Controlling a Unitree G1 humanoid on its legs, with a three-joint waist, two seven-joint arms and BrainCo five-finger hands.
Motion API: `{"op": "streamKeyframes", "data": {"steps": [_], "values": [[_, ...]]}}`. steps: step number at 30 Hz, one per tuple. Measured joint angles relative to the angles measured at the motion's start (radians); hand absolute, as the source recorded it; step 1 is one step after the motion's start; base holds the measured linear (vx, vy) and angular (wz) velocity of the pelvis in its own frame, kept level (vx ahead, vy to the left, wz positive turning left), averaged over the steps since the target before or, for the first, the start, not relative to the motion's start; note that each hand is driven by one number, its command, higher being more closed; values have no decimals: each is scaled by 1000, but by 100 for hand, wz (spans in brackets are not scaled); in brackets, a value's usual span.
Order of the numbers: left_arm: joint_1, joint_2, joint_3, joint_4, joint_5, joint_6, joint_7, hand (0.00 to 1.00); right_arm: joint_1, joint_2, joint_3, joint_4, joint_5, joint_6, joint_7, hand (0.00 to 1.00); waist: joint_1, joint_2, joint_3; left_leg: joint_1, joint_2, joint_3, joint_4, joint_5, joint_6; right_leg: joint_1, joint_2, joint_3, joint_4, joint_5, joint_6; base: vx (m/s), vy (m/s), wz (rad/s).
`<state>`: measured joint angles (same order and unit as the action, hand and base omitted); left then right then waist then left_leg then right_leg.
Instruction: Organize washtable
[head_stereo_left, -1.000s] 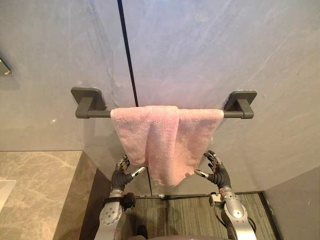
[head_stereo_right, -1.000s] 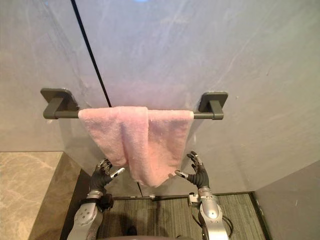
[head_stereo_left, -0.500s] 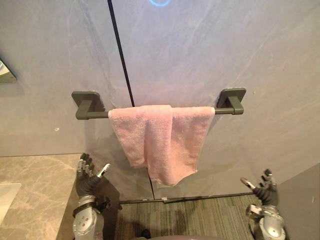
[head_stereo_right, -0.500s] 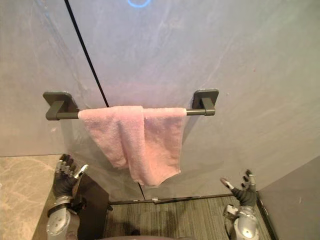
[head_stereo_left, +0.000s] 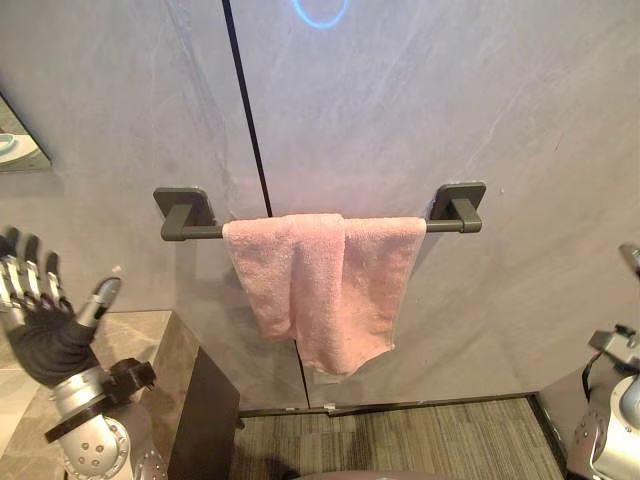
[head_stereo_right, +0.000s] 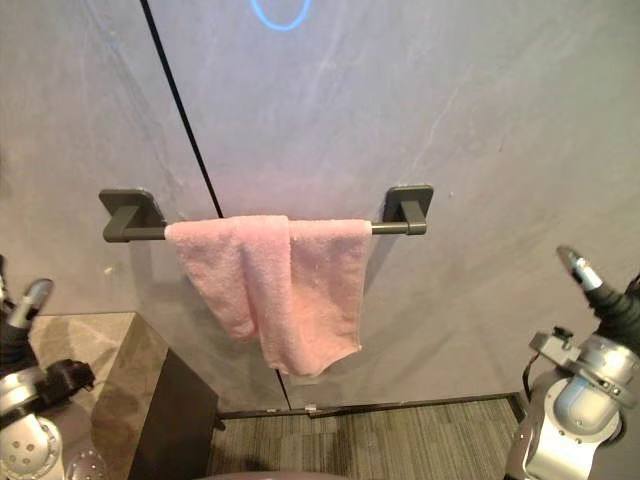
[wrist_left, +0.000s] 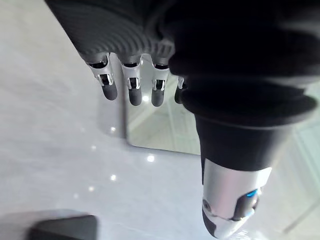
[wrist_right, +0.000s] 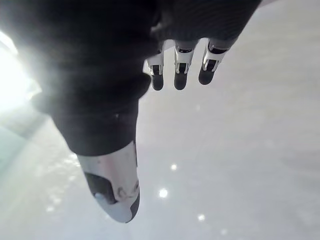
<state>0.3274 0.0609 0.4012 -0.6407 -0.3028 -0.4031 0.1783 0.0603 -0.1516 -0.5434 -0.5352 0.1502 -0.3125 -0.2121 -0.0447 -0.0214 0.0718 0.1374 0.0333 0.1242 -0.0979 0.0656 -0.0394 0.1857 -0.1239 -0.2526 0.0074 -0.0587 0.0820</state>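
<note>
You see the pink towel (head_stereo_left: 320, 285) draped over the dark towel bar (head_stereo_left: 195, 231) on the grey wall (head_stereo_left: 400, 100). It is roughly centred on the bar, with its lower edge hanging uneven. Your left hand (head_stereo_left: 40, 330) is raised above the marble worktop (head_stereo_left: 150, 335), well apart from the towel, fingers straight and spread wide, holding nothing. Your right hand (head_stereo_right: 600, 290) is up at the far right, also well clear of the towel, fingers straight and empty.
</note>
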Motion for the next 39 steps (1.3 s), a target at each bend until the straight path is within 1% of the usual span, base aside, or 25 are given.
{"op": "streamKeyframes", "data": {"steps": [1,2,4,5,6,7,8,9,10,11,13,15,17,19,20,23,24,28,31,32,34,35,37,39], "values": [[-1,11,-18,-38,-29,-10,-2,0,-18,-14,55,-33,22,-16,5,0,0,2,-5,0,0,0,0,0,0,0,0,0,0,0,0,0,0,0],[-2,18,-33,-53,-46,-17,-3,0,-26,-21,83,-47,34,-23,11,0,0,3,-9,0,0,0,0,0,0,0,0,0,-1,0,0,0,0,0],[-52,65,-158,-112,-167,-25,-52,0,-72,-59,238,-80,105,-55,78,0,3,4,-19,0,0,-1,0,0,0,1,0,0,0,0,0,0,0,0],[-70,77,-192,-123,-198,-27,-72,0,-87,-66,278,-80,124,-58,100,0,4,4,-20,1,0,-1,-1,0,0,1,0,0,1,0,0,-38,-1,3],[-109,104,-285,-145,-259,-31,-120,0,-125,-79,379,-82,165,-61,148,0,4,3,-20,1,0,-3,-1,0,0,1,0,-1,4,0,0,-44,1,3],[-132,126,-359,-155,-298,-31,-156,0,-149,-82,452,-87,195,-62,181,0,4,3,-21,2,0,-4,-1,0,0,1,0,-2,6,0,0,-42,2,3],[-141,138,-399,-158,-314,-30,-170,0,-160,-83,490,-90,206,-63,197,0,5,3,-21,2,0,-4,0,0,1,1,0,-2,6,0,0,-34,5,0],[-155,161,-468,-159,-354,-25,-208,0,-180,-84,562,-96,241,-65,234,0,4,3,-21,3,-1,-3,0,1,1,2,-1,-1,7,0,0,0,0,0],[-160,173,-513,-159,-379,-20,-229,0,-190,-85,601,-100,262,-66,254,0,4,2,-21,4,-1,-3,0,1,1,2,-1,0,7,0,0,0,0,0],[-162,192,-593,-159,-424,-4,-266,0,-200,-85,664,-102,320,-66,296,0,4,1,-22,5,-1,-3,0,1,1,2,-1,1,8,0,0,0,0,0],[-162,202,-645,-156,-447,10,-291,0,-206,-86,706,-102,358,-64,322,0,4,1,-22,6,-1,-1,0,1,1,2,0,2,8,0,0,0,0,-2],[-162,213,-709,-146,-494,37,-332,0,-210,-88,764,-102,426,-52,369,0,4,1,-21,10,0,3,0,1,1,4,0,6,9,0,0,0,0,-5],[-161,239,-742,-124,-513,51,-352,0,-210,-97,784,-102,454,-47,394,0,3,1,-21,13,0,4,-1,1,1,6,0,7,9,0,0,0,0,-2],[-158,264,-779,-94,-522,72,-372,0,-205,-113,800,-102,481,-32,417,0,3,1,-20,15,0,6,-5,1,1,7,-1,9,10,0,0,-19,1,-2],[-154,281,-807,-71,-527,90,-390,0,-185,-136,813,-102,494,-26,435,0,4,0,-19,15,0,7,-5,1,1,6,-1,10,11,0,0,0,0,0],[-146,315,-844,-46,-542,113,-404,0,-127,-181,844,-99,510,-2,458,0,4,-1,-17,16,1,10,-5,1,1,4,0,13,12,0,0,0,0,-3],[-142,330,-852,-36,-544,119,-424,0,-103,-210,860,-99,511,14,474,0,3,-1,-16,16,1,12,-5,1,1,3,-1,14,13,0,0,0,0,-4],[-117,372,-881,12,-549,132,-460,0,-38,-306,887,-86,513,33,507,0,-1,-3,-11,17,1,16,-5,1,1,1,-1,19,15,0,0,-1,0,-3],[-84,416,-892,60,-547,135,-462,0,2,-373,901,-50,516,48,515,0,0,-4,0,18,1,18,-6,1,1,0,-1,21,16,0,0,0,0,0],[-78,426,-896,62,-546,136,-462,0,7,-383,903,-42,516,48,518,0,0,-5,3,18,2,18,-6,1,1,0,-1,22,16,0,0,0,0,0],[-69,446,-917,75,-534,145,-468,0,17,-425,942,-12,506,61,525,0,3,-8,9,18,1,19,-6,1,1,-1,-1,22,17,0,0,0,0,0],[-69,448,-919,81,-527,146,-470,0,18,-432,960,0,504,62,527,0,3,-8,9,18,1,19,-6,1,1,-1,-1,23,17,0,0,0,0,0],[-64,466,-919,126,-506,157,-477,0,26,-438,979,51,475,80,535,0,4,-7,13,17,1,19,-6,1,1,-2,-1,23,17,0,0,0,0,0],[-58,467,-919,159,-500,160,-477,0,28,-441,992,86,463,84,537,0,4,-6,18,15,2,20,-6,1,1,-5,-1,23,18,0,0,0,0,0]]}}
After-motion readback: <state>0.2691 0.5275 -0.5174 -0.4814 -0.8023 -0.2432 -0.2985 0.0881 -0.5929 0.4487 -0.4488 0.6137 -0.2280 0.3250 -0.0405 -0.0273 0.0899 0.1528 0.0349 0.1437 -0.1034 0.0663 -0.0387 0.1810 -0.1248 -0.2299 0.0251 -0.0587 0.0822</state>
